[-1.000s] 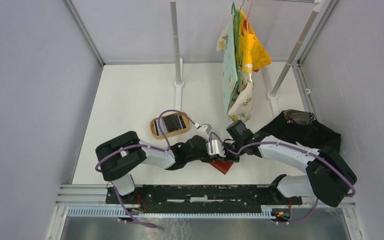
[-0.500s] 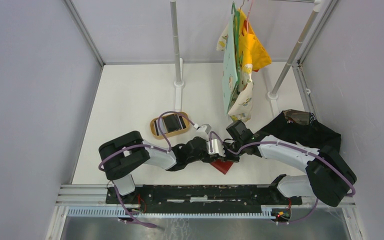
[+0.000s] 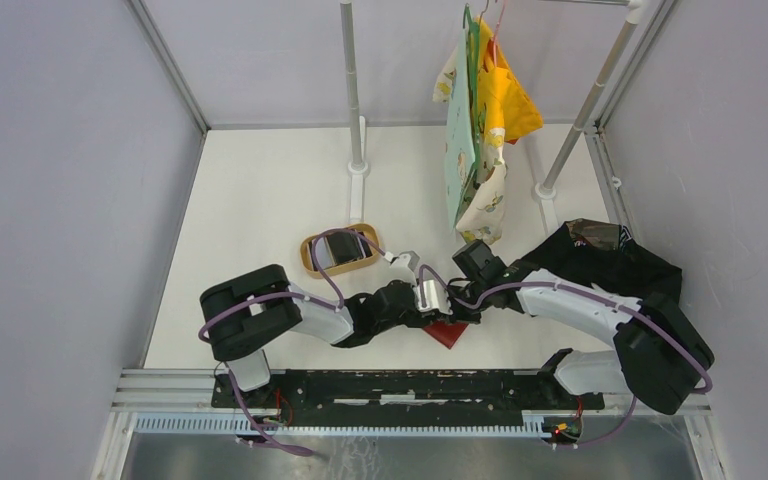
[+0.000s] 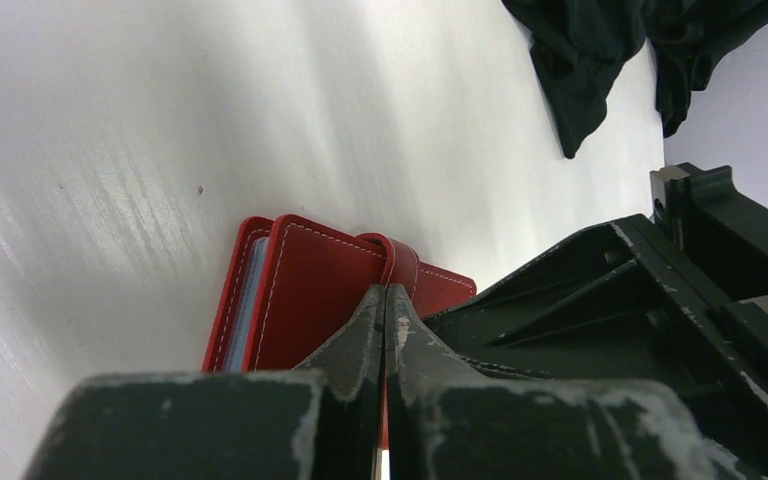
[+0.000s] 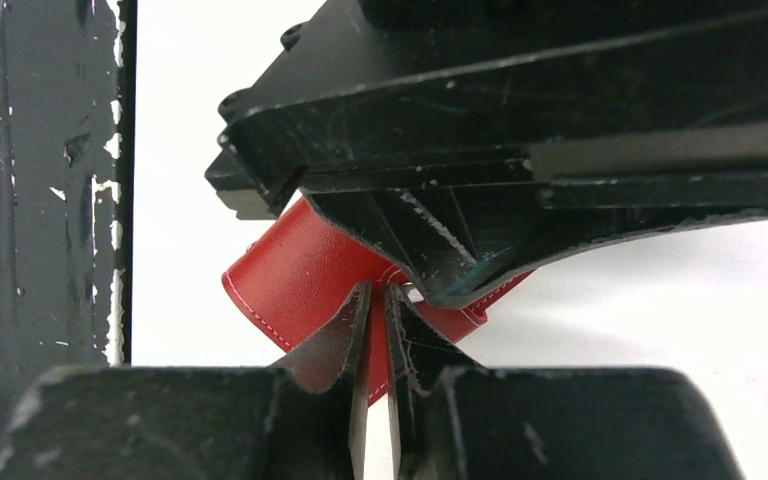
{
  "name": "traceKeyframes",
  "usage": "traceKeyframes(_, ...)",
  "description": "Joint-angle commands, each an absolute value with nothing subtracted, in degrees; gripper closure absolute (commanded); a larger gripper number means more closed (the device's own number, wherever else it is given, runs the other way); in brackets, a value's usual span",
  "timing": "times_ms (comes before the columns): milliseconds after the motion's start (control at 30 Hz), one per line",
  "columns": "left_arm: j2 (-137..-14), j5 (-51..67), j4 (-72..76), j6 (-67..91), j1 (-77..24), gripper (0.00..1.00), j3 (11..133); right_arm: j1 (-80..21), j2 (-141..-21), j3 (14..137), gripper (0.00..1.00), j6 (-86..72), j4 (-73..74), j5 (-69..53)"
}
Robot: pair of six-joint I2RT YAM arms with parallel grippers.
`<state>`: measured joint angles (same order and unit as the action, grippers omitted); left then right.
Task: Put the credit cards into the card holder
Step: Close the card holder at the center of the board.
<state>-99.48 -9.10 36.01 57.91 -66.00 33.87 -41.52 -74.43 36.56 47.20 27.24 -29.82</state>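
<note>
- Left tool (image 4: pixel 384 292): its fingers are pressed flat together, and their tips rest against the snap tab of the card holder (image 4: pixel 310 290). Whether the tab is pinched between them cannot be told.
- Right tool (image 5: pixel 378 290): its fingers stand slightly apart with a narrow slit between them, and red leather shows through the slit. The tips are at the card holder's edge, directly under the black body of the left tool.
- Surface (image 3: pixel 260 200): white and matt. Both arms reach inward over its near middle, where the two tools meet tip to tip.
- Black garment (image 3: pixel 610 255): crumpled at the right side of the surface, behind the right arm.
- Hanging clothes (image 3: pixel 480 130): yellow and floral pieces on a rack at the far right.
- Tan oval tray (image 3: pixel 307 262): lies beyond the left tool, apart from the card holder.
- Card holder: red leather with white stitching, lying flat on the surface beneath the two tools. Two red leaves lie folded one on the other, with grey-blue lining showing between them at one edge, and the tab loops over the adjoining edge. From above only a red corner shows, pointing at the near edge with its sides diagonal to the surface. The arms hide the rest, so its long axis cannot be told.
- Credit cards (image 3: pixel 345 247): a dark rectangle and a pale one lie flat in the tray, partly crossed by a purple cable.
</note>
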Motion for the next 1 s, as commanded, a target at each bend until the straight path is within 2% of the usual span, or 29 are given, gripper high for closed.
traceKeyframes(0,-101.96,-8.45,21.53,58.15,-67.94,0.98,30.50,-41.05,-72.06,38.76,0.84,50.00,27.67,-30.68)
traceKeyframes(133,-101.54,-9.02,21.23,58.18,-67.87,0.98,30.13,-39.98,-70.47,38.93,0.80,50.94,28.52,-32.53)
traceKeyframes(333,-101.59,-8.93,21.18,57.92,-67.92,0.98,30.40,-39.13,-69.82,38.85,0.80,50.46,27.02,-30.87)
traceKeyframes(533,-101.53,-8.90,21.16,57.83,-67.98,0.98,30.50,-39.36,-73.13,38.73,0.89,49.57,25.53,-29.33)
traceKeyframes(967,-101.43,-8.97,21.77,58.22,-67.92,0.98,30.05,-41.87,-75.45,36.28,0.98,46.38,22.49,-27.86)
